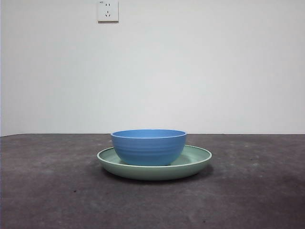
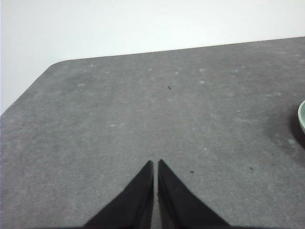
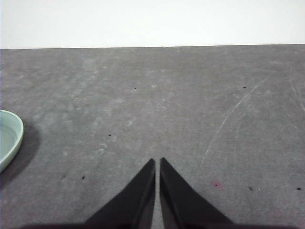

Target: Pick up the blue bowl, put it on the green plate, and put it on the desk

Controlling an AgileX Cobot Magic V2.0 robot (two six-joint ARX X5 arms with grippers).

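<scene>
The desk [image 1: 47, 191] lies nearest the front camera, a dark mottled top filling the lower part of that view and the ground under both wrist cameras. On it, near the middle, stands the green plate [image 1: 198, 160], and inside the plate, upright and a little toward one side of it, sits the blue bowl [image 1: 148, 147], its base on the plate's floor.

Judging by this, the bowl-on-plate step looks done. What seems left is the last part, setting things on the desk, which is unclear: the plate with the bowl already rests there, so either the task is near its end or the bowl is yet to be lifted out.

Neither arm is at work. The left gripper [image 2: 155, 164] hovers over bare desk with its jaws pressed nearly together, holding nothing; only a sliver of the plate's rim [image 2: 301, 117] shows off to one side, well apart from its tips. The right gripper [image 3: 157, 163] is likewise closed to a thin slit and empty, with the plate's edge [image 3: 12, 136] off to the other side, also well clear.
</scene>
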